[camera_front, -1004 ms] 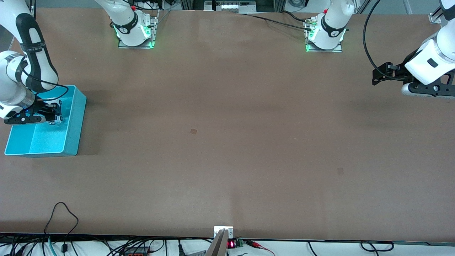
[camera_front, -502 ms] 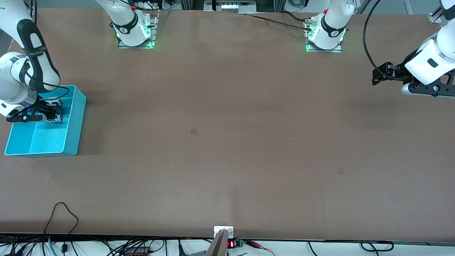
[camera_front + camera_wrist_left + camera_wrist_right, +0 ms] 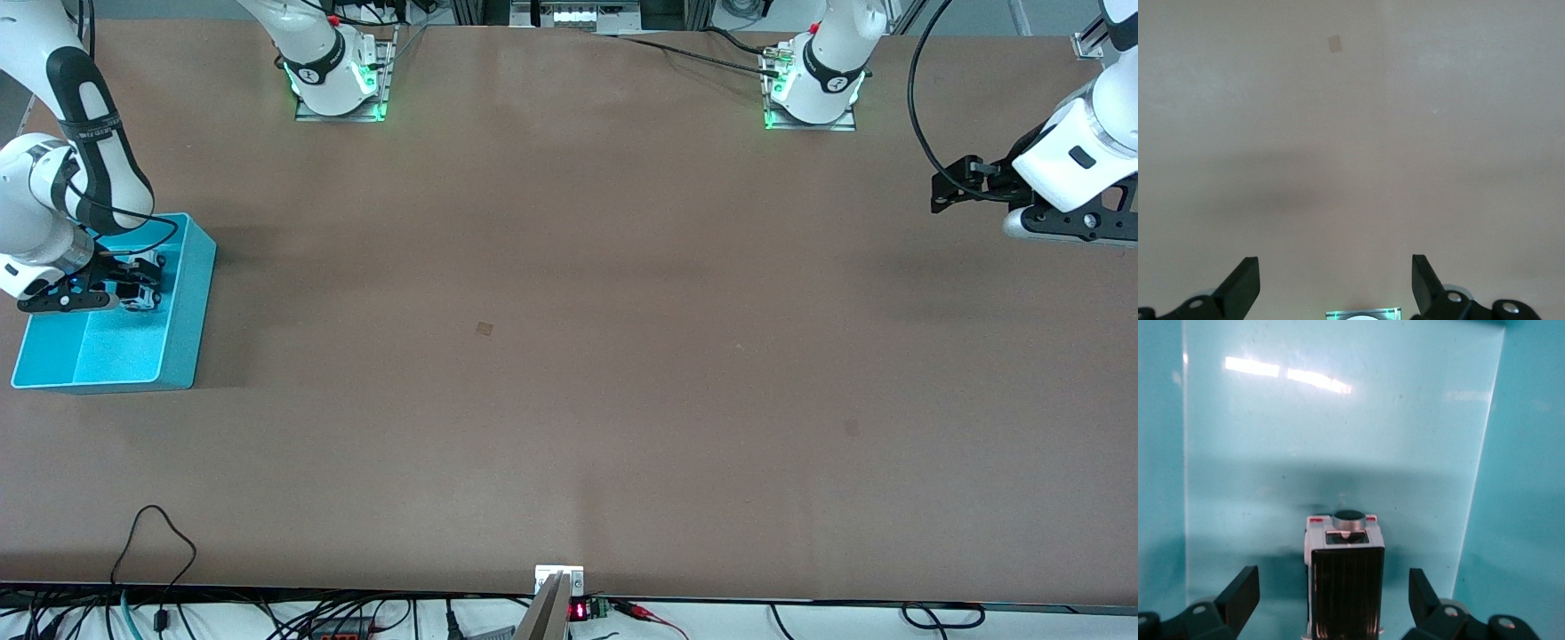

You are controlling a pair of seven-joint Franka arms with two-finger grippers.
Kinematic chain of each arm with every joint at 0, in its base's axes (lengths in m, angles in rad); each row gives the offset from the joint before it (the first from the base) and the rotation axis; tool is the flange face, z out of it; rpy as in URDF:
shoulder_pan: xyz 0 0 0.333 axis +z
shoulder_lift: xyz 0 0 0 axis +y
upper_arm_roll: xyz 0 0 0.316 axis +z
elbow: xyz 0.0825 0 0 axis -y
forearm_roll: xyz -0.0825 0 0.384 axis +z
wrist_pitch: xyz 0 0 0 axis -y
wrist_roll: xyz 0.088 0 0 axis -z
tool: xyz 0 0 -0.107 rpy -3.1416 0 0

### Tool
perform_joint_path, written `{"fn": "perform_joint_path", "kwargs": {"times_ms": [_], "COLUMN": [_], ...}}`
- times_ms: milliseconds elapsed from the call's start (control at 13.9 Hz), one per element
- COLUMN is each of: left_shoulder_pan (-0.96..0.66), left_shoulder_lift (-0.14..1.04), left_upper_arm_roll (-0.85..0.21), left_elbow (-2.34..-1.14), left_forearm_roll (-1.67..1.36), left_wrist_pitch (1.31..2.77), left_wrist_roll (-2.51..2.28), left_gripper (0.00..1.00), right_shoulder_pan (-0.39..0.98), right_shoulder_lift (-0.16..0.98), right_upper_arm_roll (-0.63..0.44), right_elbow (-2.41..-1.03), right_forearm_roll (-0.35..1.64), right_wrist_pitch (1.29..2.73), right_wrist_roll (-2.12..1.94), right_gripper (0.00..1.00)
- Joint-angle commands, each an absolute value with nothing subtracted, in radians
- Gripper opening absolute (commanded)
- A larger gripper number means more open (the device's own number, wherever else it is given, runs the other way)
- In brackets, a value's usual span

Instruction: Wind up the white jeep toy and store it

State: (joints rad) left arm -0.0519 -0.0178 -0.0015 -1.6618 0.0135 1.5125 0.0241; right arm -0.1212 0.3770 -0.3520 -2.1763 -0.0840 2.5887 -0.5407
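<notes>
Opened now — right hand [image 3: 1331, 600] straddles white jeep toy [image 3: 1343, 577], untouching.

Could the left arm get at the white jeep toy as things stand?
Probably not: the small white jeep toy lies in the blue plastic bin under the open right hand, while the open left hand waits over the table's left-arm end.

Brown table [image 3: 569, 356], blue bin [image 3: 182, 347] at right arm's end.

Right gripper [image 3: 140, 286] fingers [image 3: 1238, 595] now spread apart inside blue plastic bin [image 3: 191, 302]; tiny white jeep toy with black roof panel [image 3: 1343, 583] released onto bin floor.
</notes>
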Motion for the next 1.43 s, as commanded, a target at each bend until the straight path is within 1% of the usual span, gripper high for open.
{"fn": "perform_joint_path", "kwargs": {"times_ms": [0, 72, 215, 287, 430, 502, 717, 789, 1004, 1219, 1290, 1362], "left_shoulder_pan": [-0.055, -0.055, -0.055, -0.055, -0.055, -0.055, -0.055, -0.055, -0.055, -0.055, -0.055, -0.055], "left_shoulder_lift": [-0.026, -0.026, -0.028, -0.028, -0.026, -0.028, -0.028, -0.028, -0.028, -0.029, -0.029, -0.029], "left_upper_arm_roll": [0.005, 0.005, 0.005, 0.005, 0.005, 0.005, 0.005, 0.005, 0.003, 0.002, 0.002, 0.002], "left_elbow": [-1.654, -1.654, -1.654, -1.654, -1.654, -1.654, -1.654, -1.654, -1.654, -1.654, -1.654, -1.654], "left_forearm_roll": [-0.008, -0.008, -0.006, -0.006, -0.006, -0.006, -0.006, -0.006, -0.006, -0.006, -0.006, -0.006], "left_wrist_pitch": [1.494, 1.494, 1.488, 1.485, 1.485, 1.483, 1.483, 1.483, 1.483, 1.483, 1.483, 1.482], "left_wrist_roll": [0.023, 0.023, 0.023, 0.023, 0.023, 0.023, 0.023, 0.023, 0.023, 0.023, 0.023, 0.023], "left_gripper": [1.00, 1.00, 1.00, 1.00, 1.00, 1.00, 1.00, 1.00, 1.00, 1.00, 1.00, 1.00], "right_shoulder_pan": [-0.069, -0.054, -0.041, -0.035, -0.032, -0.031, 0.015, 0.026, 0.104, 0.143, 0.149, 0.114], "right_shoulder_lift": [0.302, 0.289, 0.259, 0.244, 0.206, 0.193, 0.173, 0.164, 0.109, 0.091, 0.080, 0.072], "right_upper_arm_roll": [-0.350, -0.350, -0.348, -0.339, -0.319, -0.305, -0.287, -0.285, -0.285, -0.284, -0.273, -0.199], "right_elbow": [-2.134, -2.099, -2.002, -1.971, -1.933, -1.905, -1.797, -1.783, -1.779, -1.778, -1.776, -1.776], "right_forearm_roll": [-0.083, -0.083, -0.077, -0.069, -0.060, -0.013, 0.029, 0.032, 0.031, 0.029, 0.026, 0.025], "right_wrist_pitch": [2.452, 2.377, 2.168, 2.130, 2.109, 2.080, 1.923, 1.895, 1.875, 1.841, 1.836, 1.827], "right_wrist_roll": [-0.558, -0.561, -0.606, -0.618, -0.643, -0.638, -0.631, -0.599, -0.455, -0.370, -0.336, -0.289], "right_gripper": [1.00, 1.00, 1.00, 1.00, 1.00, 1.00, 1.00, 1.00, 1.00, 1.00, 1.00, 1.00]}}
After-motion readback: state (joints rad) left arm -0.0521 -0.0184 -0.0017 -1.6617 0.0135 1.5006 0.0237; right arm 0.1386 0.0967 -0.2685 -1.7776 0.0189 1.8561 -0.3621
